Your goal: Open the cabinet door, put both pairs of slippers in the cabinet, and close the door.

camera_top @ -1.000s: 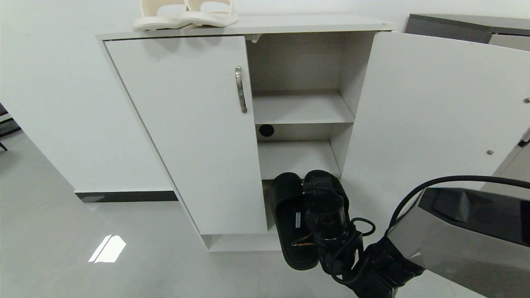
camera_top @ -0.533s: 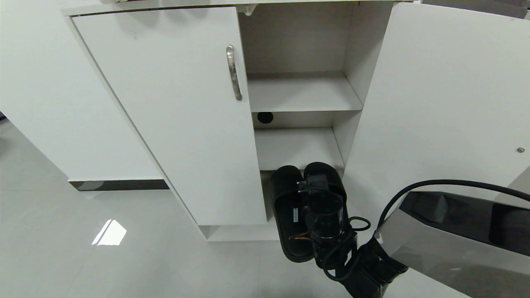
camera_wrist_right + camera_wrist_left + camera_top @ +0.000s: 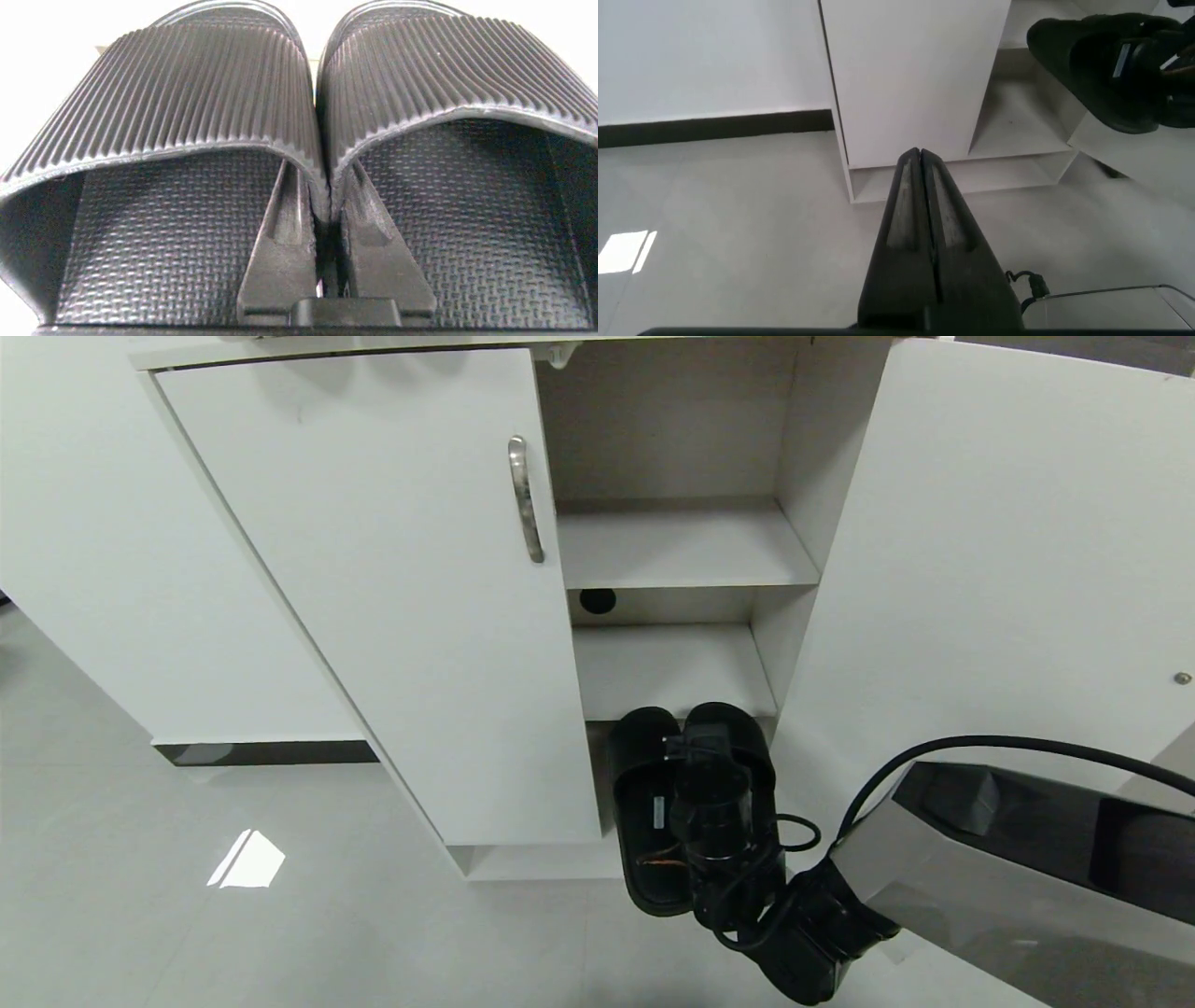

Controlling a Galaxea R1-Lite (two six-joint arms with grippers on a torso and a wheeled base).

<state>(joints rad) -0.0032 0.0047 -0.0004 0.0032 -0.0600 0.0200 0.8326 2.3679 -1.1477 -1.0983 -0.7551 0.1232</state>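
Observation:
A pair of black slippers [image 3: 642, 775] hangs side by side in front of the white cabinet's [image 3: 448, 616] lowest opening, toes toward it. My right gripper [image 3: 707, 756] is shut on the two inner side walls of the black slippers [image 3: 206, 121], one finger [image 3: 280, 243] inside each shoe. The cabinet's right door [image 3: 980, 569] stands wide open and its left door [image 3: 373, 569] is closed. My left gripper [image 3: 920, 163] is shut on nothing, low over the floor before the closed door, with the black slippers [image 3: 1111, 56] off to its side.
Two bare shelves [image 3: 681, 546] [image 3: 667, 663] show in the open half, with a round hole [image 3: 597, 601] in the back panel. The bottom board [image 3: 541, 863] sits near the grey tiled floor [image 3: 233, 915]. A metal handle [image 3: 525, 499] is on the closed door.
The head camera has tilted down, so the cabinet top left the picture. My right gripper with the black slippers has edged slightly left and closer to the bottom opening.

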